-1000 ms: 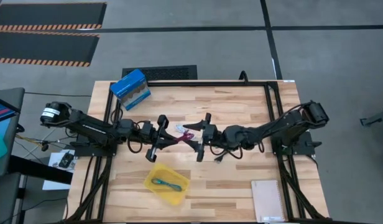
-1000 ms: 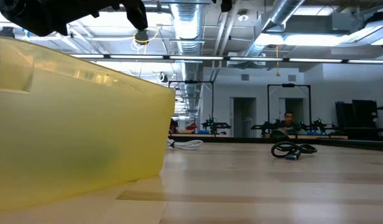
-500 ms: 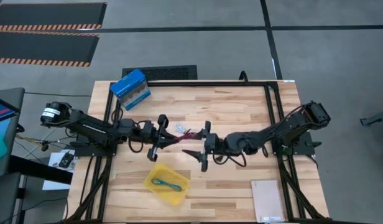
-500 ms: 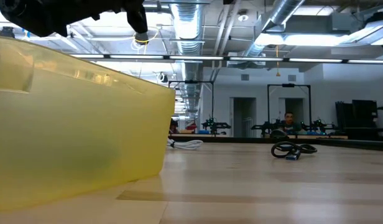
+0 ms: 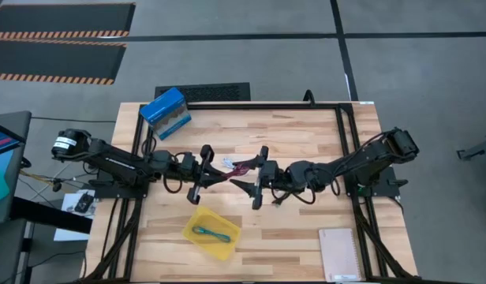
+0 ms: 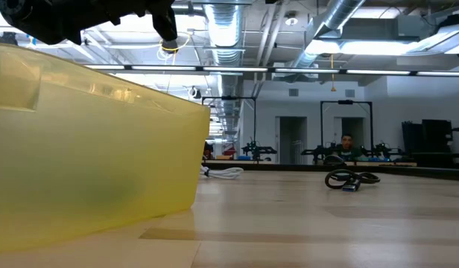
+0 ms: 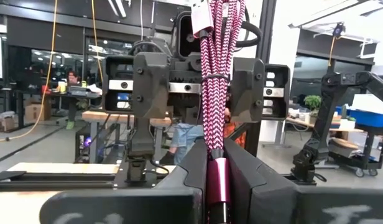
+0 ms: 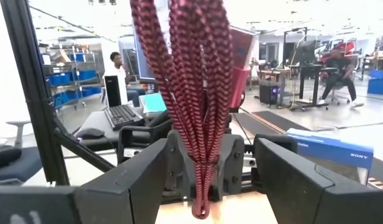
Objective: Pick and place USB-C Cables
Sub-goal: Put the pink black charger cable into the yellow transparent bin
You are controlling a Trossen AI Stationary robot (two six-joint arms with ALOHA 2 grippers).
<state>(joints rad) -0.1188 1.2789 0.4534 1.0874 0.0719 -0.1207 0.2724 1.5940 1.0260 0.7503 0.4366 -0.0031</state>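
Observation:
The magenta-red cable (image 5: 237, 166) is held in the air over the table's middle by my left gripper (image 5: 221, 173), which is shut on it. My right gripper (image 8: 204, 177) faces it from the table's right, open, with one finger on either side of the bundle (image 8: 201, 106) and not touching it. The teal-green cable (image 5: 211, 233) lies in the yellow tray (image 5: 227, 246). The black cable (image 6: 351, 179) and the white-blue cable (image 6: 228, 173) lie on the table top. My left gripper pinches the magenta-red cable between its two fingers at one end, on the smooth magenta plug (image 7: 215, 180). The fingers come level from the table's left, along the bundle. The braided bundle (image 7: 215, 81) sticks out past the fingertips toward the right gripper, lifted clear of the table.
A blue box (image 5: 166, 112) stands at the far left corner. A notebook (image 5: 340, 254) lies at the near right corner. The yellow tray (image 6: 88, 141) sits near the near edge, left of centre. Bare wood lies along the far edge and right of the tray.
My right gripper swung toward the near edge, away from the cable, then came back level with it; its open fingers now stand around the bundle. My left gripper and the magenta-red cable stayed where they were.

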